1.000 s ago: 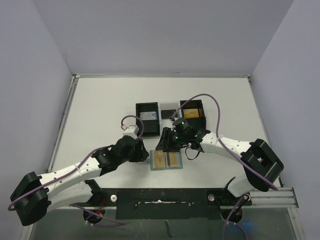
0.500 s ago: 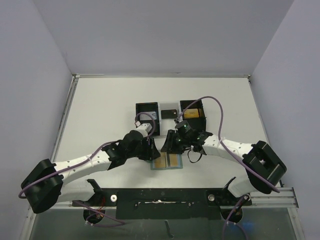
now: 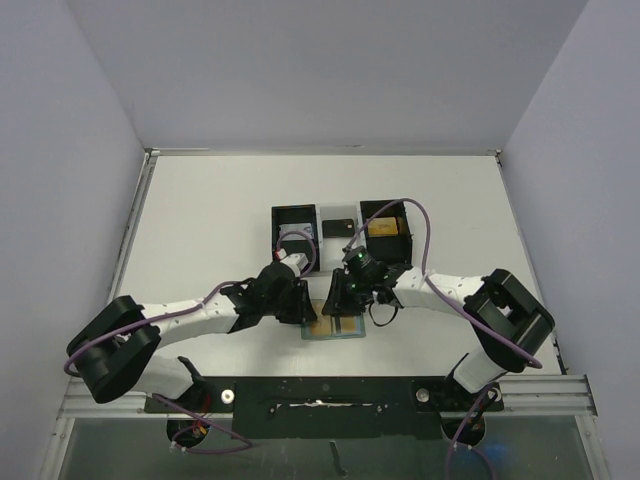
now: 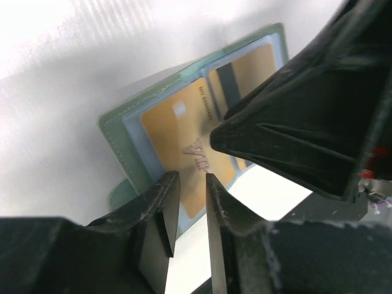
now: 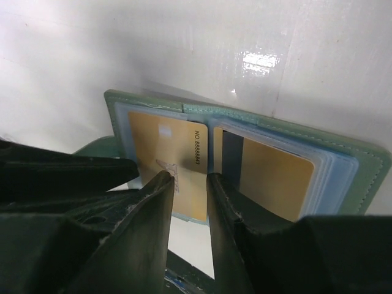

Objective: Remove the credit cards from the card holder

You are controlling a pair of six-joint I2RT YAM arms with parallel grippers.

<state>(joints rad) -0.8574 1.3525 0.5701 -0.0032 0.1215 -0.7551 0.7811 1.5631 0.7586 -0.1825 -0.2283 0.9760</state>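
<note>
The top camera looks down from high behind the near edge over the whole table (image 3: 200, 220), while both wrist cameras look steeply down from very close, one from left, one from right, all three sharing the open card holder (image 3: 335, 327)

text | gold credit card (image 5: 176, 142): "NO.8888843"; last digits uncertain

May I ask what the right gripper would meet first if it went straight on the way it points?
Most likely the numbered gold card in the open holder, close ahead; depth is unclear.
</note>
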